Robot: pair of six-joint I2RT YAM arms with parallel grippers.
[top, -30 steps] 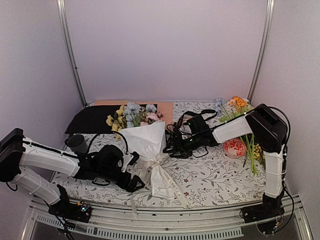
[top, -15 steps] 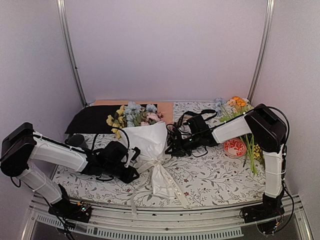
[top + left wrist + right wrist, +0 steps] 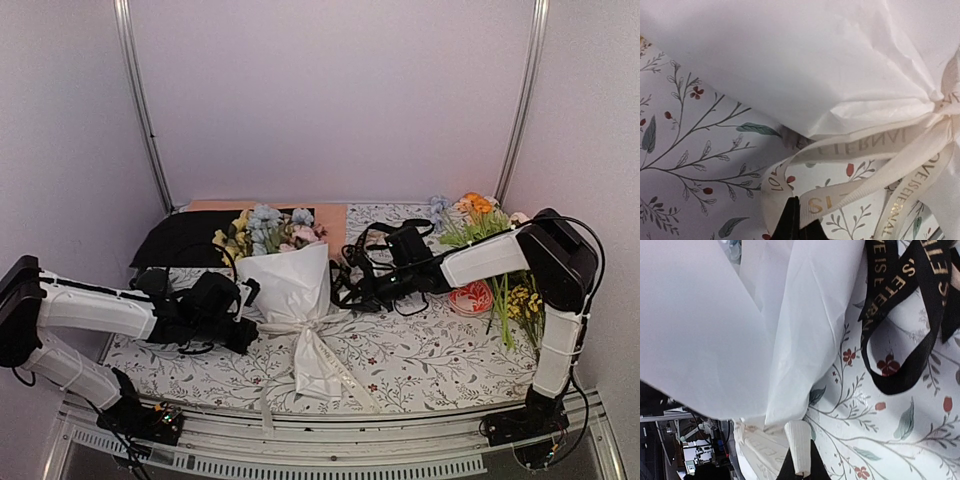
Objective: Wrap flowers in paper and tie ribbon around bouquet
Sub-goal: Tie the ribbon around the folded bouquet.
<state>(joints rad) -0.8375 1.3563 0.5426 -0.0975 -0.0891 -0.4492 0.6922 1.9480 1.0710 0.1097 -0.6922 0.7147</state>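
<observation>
Tablecloth (image 3: 420, 350) (floral print) under bouquet (image 3: 290, 285), pale lilac walls (image 3: 330, 100), metal posts (image 3: 143, 110)

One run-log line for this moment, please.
left claw: shut on cream-white printed ribbon | right claw: shut on other ribbon end | white paper-cone bouquet: lying on floral tablecloth, ribbon tied round its waist

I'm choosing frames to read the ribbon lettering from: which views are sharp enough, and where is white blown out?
Left wrist: gold lettering on the cream ribbon is legible, the paper nearly featureless white. Right wrist: black ribbon lettering crisp; the near paper soft, washed out. Top external: evenly lit, lettering too small to read.
</observation>
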